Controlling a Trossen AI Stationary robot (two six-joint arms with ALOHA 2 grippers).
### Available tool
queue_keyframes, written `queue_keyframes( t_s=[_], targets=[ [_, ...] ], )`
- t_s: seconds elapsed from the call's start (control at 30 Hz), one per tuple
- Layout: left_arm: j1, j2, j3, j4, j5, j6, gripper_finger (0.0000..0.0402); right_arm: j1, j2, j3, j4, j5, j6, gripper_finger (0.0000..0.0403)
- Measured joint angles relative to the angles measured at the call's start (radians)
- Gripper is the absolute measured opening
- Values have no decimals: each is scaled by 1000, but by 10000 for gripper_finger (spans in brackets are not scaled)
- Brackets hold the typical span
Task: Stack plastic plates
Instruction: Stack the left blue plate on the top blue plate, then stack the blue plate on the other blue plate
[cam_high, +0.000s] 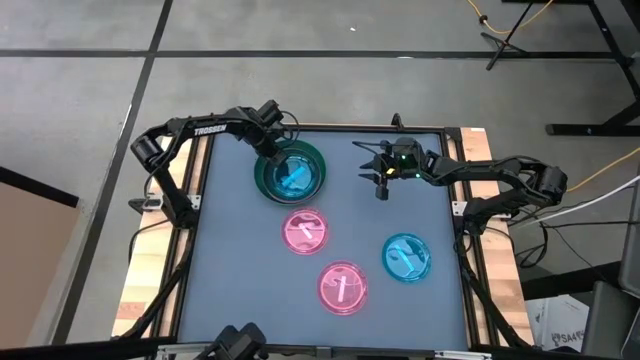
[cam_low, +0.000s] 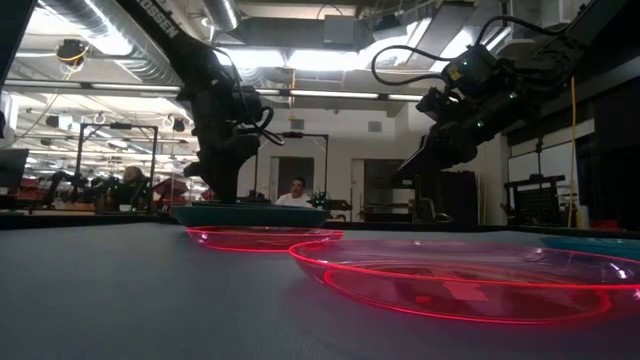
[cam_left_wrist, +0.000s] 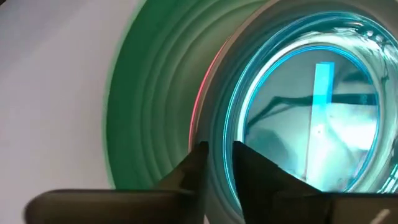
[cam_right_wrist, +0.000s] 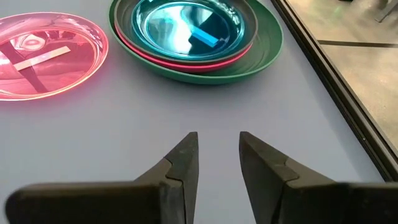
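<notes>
Left hand (cam_high: 272, 152) fingers straddle the cyan plate's (cam_high: 295, 175) rim, atop the stack in the green plate (cam_high: 318, 160), far-left desk (cam_high: 240, 290). Right hand (cam_high: 381, 190) open, hovering empty.

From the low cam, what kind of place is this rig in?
Probably an open lab or workshop: exposed ceiling ducts, strip lights, people seated at benches behind the table, concrete floor.
</notes>
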Motion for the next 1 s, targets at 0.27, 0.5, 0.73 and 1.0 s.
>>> queue_keyframes(
  t_s=[0.27, 0.5, 0.73, 1.0],
  targets=[
    [1, -2, 0, 2, 2, 8, 103, 0, 0, 0, -1, 0, 0, 105],
    [-7, -2, 0, 3, 4, 8, 99, 0, 0, 0, -12, 0, 0, 105],
    [-11, -3, 0, 8, 5, 8, 92, 0, 0, 0, -29, 0, 0, 105],
    [-10, -59, 0, 29, -20, 8, 92, 0, 0, 0, -29, 0, 0, 105]
  ],
)
